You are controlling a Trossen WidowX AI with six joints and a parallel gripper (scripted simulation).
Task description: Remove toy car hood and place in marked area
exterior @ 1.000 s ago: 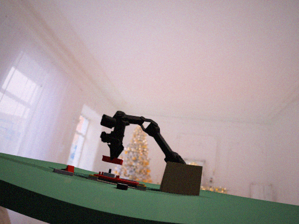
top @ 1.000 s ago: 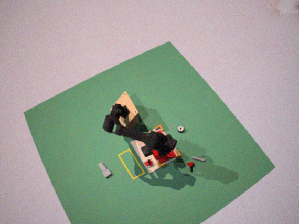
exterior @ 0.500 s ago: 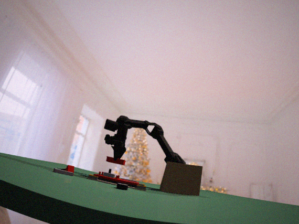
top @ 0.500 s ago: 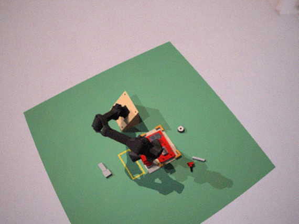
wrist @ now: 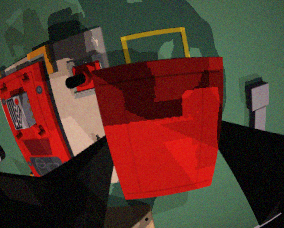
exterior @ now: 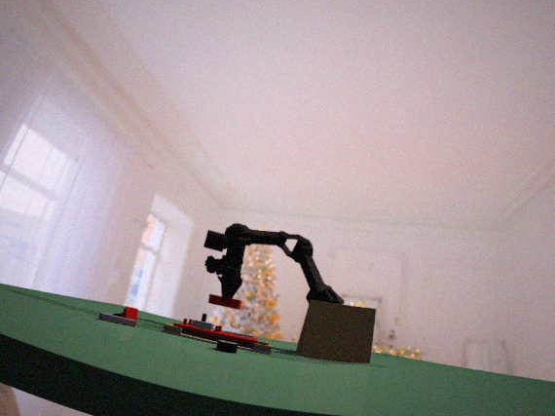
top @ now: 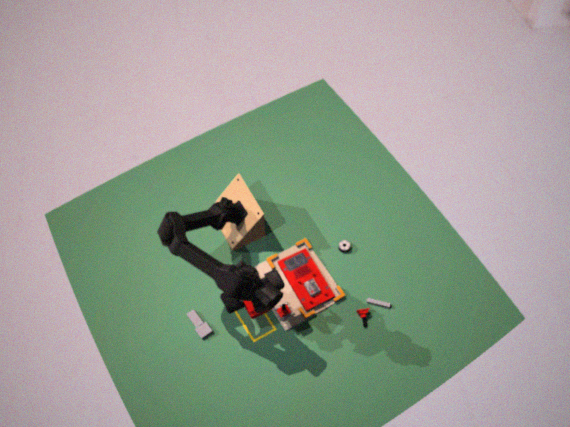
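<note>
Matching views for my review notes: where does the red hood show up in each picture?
Top: hood mostly hidden under the end effector, red edge left of the car.
Exterior: hood held above the table, left of centre.
Wrist: hood fills the centre.
Shared landmark: car.

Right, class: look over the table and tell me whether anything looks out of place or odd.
The red hood is off the car, held in the air by the claw, beside the car and not yet in the yellow outline. Small loose parts lie scattered on the green mat. Nothing looks broken.
</note>
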